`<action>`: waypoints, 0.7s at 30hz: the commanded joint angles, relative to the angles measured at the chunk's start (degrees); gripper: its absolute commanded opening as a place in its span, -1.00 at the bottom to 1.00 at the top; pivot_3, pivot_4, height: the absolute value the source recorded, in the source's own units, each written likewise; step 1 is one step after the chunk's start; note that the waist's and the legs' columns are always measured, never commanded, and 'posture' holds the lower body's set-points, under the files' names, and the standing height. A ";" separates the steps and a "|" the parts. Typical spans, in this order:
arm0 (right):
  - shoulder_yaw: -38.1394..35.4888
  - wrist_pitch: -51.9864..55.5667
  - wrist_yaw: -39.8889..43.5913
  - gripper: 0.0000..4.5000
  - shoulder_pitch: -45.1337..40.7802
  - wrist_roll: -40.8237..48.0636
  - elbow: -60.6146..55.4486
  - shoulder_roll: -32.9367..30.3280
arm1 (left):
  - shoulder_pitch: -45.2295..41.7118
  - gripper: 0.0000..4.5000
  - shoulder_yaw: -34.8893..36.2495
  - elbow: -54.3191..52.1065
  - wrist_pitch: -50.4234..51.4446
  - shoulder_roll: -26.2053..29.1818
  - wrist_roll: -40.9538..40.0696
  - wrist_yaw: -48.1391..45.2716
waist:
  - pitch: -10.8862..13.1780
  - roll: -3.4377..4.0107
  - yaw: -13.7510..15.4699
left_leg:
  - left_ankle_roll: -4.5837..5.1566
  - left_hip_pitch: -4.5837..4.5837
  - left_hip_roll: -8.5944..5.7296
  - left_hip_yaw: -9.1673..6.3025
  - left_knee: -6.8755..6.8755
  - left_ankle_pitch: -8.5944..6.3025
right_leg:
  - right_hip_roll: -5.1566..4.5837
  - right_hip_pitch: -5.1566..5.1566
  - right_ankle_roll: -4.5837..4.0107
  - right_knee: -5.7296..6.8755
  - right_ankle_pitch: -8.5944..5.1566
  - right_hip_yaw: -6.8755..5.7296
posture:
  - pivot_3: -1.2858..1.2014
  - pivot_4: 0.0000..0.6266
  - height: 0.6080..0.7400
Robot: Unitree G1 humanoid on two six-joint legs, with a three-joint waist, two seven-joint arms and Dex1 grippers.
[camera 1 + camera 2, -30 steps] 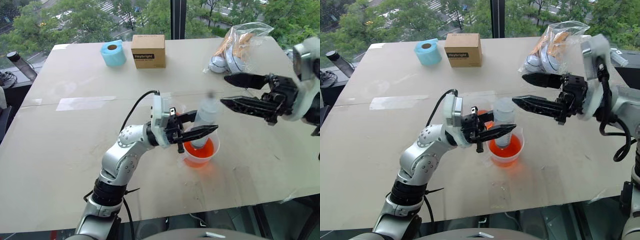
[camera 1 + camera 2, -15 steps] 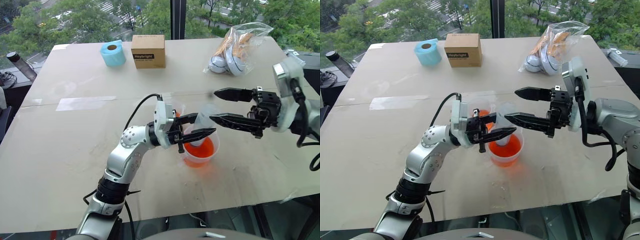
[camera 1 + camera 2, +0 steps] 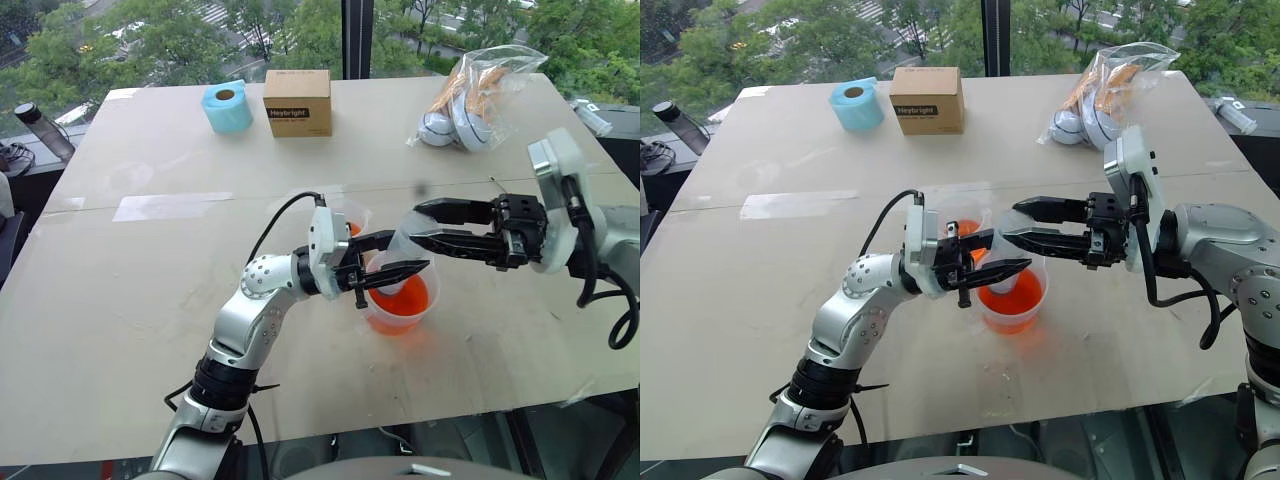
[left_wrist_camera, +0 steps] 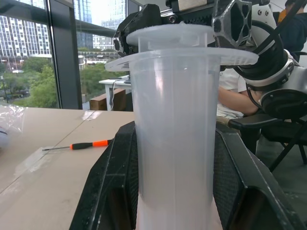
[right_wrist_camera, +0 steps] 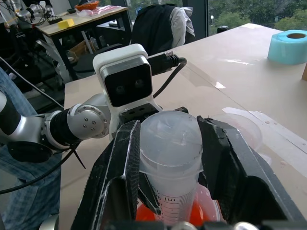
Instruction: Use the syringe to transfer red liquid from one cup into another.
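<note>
Two black grippers meet at the large clear plastic syringe (image 5: 171, 158): left gripper (image 3: 985, 258) clenches its barrel (tip over translucent orange-red liquid (image 3: 1020, 295)), right gripper (image 3: 1025, 228) flanks its plunger top, contact unclear.

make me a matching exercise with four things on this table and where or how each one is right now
Things:
1. syringe
2. blue tape roll
3. cardboard box
4. orange-handled screwdriver

Places or states:
A. lying flat on the bare table top
B. upright over the cup of red liquid, clamped in the left gripper
C. at the far edge, just left of the box
D. at the far edge, just right of the tape roll

Pairs: 1-B, 2-C, 3-D, 4-A
</note>
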 commanded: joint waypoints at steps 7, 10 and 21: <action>-5.89 -1.15 -3.58 -0.39 -3.47 6.60 4.34 0.89 | 0.11 -0.39 -0.73 -2.35 1.25 -0.38 -2.02 -0.31 | 0.00 0.00 -0.01 | 0.00 0.00 0.00 0.00 0.00 0.00 | 0.00 0.00 0.00 0.00 0.00 0.00 | 0.03 -0.52 1.00; -7.52 -1.34 -7.10 -0.39 -5.41 10.79 6.65 1.56 | 0.04 -0.39 -0.85 -2.62 1.84 -0.22 -2.47 -0.18 | 0.00 0.00 -0.02 | 0.00 0.00 0.00 0.00 0.00 0.00 | 0.00 0.00 0.00 0.00 0.00 0.00 | 0.03 -0.52 1.00; -10.30 -3.31 -16.23 -0.39 -7.17 21.66 12.49 1.89 | 0.50 -0.39 -1.23 -3.05 2.42 0.18 -3.55 0.21 | 0.00 0.00 -0.01 | 0.00 -0.01 0.00 0.00 0.00 0.00 | -0.01 0.00 0.00 0.00 0.00 0.00 | 0.03 -0.52 1.00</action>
